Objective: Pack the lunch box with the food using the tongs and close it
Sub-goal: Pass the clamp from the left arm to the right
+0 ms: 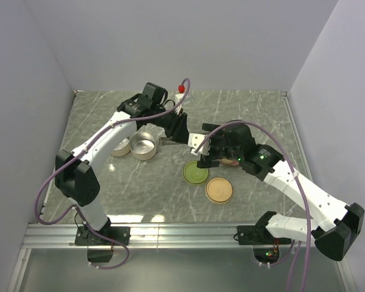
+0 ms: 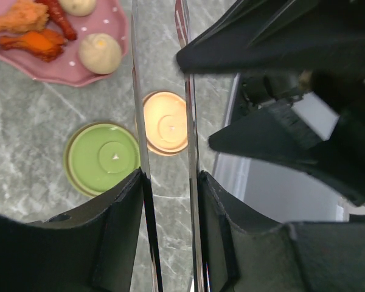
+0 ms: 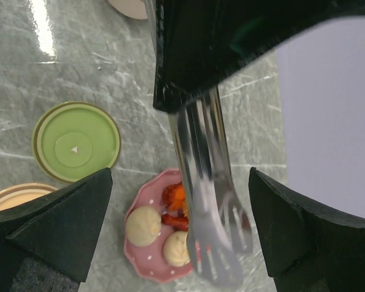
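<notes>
My left gripper (image 2: 170, 176) is shut on the tongs (image 2: 187, 91), one finger pressing each thin silver arm. The tongs' forked tips (image 3: 216, 243) hang high above the table. The pink dotted plate (image 3: 131, 254) carries the food: two pale balls (image 3: 143, 225) and red-orange chunks (image 3: 175, 196). My right gripper (image 3: 179, 176) stands wide open on either side of the tong tips and touches nothing. In the top view the left gripper (image 1: 173, 131) and right gripper (image 1: 205, 152) meet mid-table. Two round metal tins (image 1: 145, 146) of the lunch box sit left of them.
A green lid (image 1: 195, 173) and an orange lid (image 1: 219, 190) lie flat in front of the plate. A small red-topped object (image 1: 181, 89) sits on the left arm's wrist. The right arm's black fingers (image 2: 280, 134) crowd the right side of the left wrist view.
</notes>
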`<state>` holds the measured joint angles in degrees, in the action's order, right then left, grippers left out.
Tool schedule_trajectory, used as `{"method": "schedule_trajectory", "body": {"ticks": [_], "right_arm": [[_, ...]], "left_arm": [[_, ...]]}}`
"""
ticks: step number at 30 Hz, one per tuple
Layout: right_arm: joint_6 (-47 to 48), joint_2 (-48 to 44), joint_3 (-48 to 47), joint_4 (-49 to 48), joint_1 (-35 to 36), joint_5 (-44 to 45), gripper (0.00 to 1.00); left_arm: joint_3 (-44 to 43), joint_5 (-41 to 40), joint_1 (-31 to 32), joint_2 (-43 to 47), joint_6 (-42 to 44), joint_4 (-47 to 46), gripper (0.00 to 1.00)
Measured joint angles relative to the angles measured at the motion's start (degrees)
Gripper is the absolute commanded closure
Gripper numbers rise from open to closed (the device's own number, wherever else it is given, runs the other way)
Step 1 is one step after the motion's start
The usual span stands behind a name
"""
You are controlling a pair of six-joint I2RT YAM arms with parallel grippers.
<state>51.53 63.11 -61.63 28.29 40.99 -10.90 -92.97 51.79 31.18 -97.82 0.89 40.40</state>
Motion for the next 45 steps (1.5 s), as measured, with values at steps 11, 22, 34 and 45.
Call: {"method": "schedule_trajectory", "body": {"ticks": [11,22,34,45], "right_arm": [[4.87,2.12,0.57,-5.60,1.57,3.80,0.04],[9.25,3.15,2.93,-6.34,3.21,5.35,0.39],[9.66,5.77,1.44,-3.15,3.82,5.29,0.92],[9.46,6.43,0.81,-1.99,4.13,6.25,1.00]], "left_arm": [[0.83,5.88,0.00,0.11,1.95,1.90,0.56],[0.83,9.92,0.00,0.11,3.52,4.72,0.58],[0.83,10.21,-0.09,0.04,9.01,9.05,0.55],[0.83,9.90,-0.07,0.02,12.63,11.89,0.47]]}}
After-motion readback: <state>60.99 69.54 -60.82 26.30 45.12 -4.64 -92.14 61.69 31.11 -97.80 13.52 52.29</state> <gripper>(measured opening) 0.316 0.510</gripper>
